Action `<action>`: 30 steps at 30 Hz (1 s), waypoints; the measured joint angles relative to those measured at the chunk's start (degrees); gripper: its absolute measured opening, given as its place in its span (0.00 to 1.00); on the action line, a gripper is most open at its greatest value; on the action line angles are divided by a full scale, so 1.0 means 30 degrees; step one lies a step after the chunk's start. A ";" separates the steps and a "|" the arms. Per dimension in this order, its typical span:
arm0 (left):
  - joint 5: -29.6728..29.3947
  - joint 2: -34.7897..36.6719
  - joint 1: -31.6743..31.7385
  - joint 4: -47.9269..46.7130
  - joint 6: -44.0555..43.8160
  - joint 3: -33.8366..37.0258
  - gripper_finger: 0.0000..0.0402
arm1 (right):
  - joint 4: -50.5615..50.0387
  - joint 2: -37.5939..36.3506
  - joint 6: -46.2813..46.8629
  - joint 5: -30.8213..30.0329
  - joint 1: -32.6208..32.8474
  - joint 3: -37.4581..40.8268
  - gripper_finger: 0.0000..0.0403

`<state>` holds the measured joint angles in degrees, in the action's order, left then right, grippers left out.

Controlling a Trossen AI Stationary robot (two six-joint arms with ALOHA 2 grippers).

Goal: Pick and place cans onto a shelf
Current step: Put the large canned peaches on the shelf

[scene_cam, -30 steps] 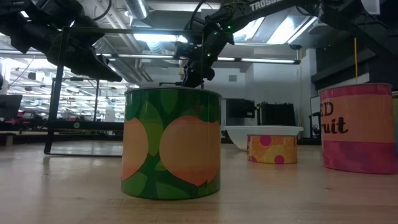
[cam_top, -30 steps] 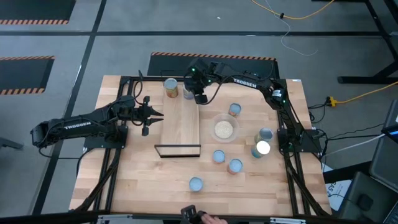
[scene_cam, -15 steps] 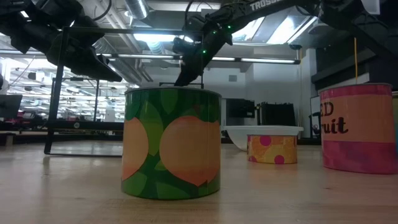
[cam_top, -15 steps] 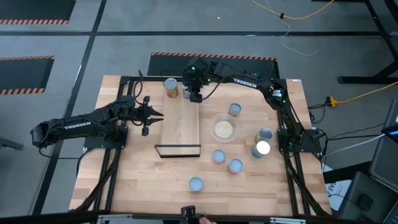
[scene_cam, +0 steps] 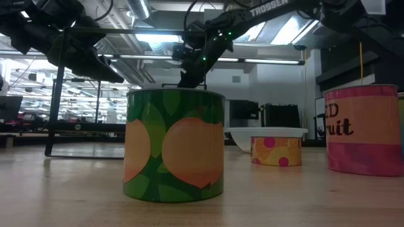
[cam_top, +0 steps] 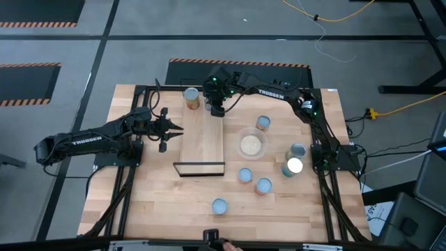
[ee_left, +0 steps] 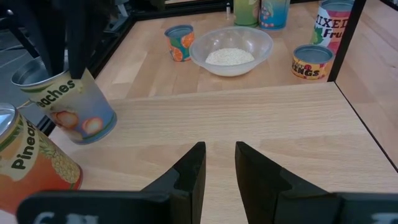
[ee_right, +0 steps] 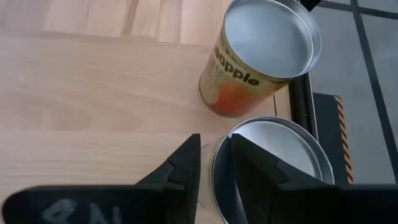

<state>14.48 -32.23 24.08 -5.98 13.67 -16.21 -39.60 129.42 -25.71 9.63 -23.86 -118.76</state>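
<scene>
Right fingers (ee_right: 214, 163) on tilted can (ee_right: 273, 163)

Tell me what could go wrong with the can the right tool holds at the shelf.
The right tool pinches only the rim of the peaches can, which is tilted; it could slip or land on edge and roll on the shelf. It is close to the pineapple can and could knock it. The left tool sits open beside the shelf.

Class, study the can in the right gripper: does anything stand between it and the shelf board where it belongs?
Nothing visible does. The right gripper holds the peaches can by its rim, tilted, at the far end of the shelf; its board is bare but for the pineapple can. The pineapple can stands beside it, off that path.
</scene>
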 joint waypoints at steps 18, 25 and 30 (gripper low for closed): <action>-0.0006 0.0000 0.0004 -0.0148 0.0000 0.0000 0.20 | -0.0451 0.0024 -0.0051 0.0101 -0.0365 -0.0199 0.01; -0.0006 0.0000 0.0007 -0.0182 0.0000 0.0000 0.20 | -0.2589 0.0053 -0.1209 0.0138 -0.0690 -0.1056 0.00; -0.0007 0.0000 0.0007 -0.0175 0.0000 0.0000 0.20 | -0.2902 0.0061 -0.3217 0.0219 -0.0678 -0.1144 0.00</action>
<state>14.46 -32.23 24.10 -6.50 13.67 -16.21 -48.31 129.60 -35.36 10.29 -25.89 -122.19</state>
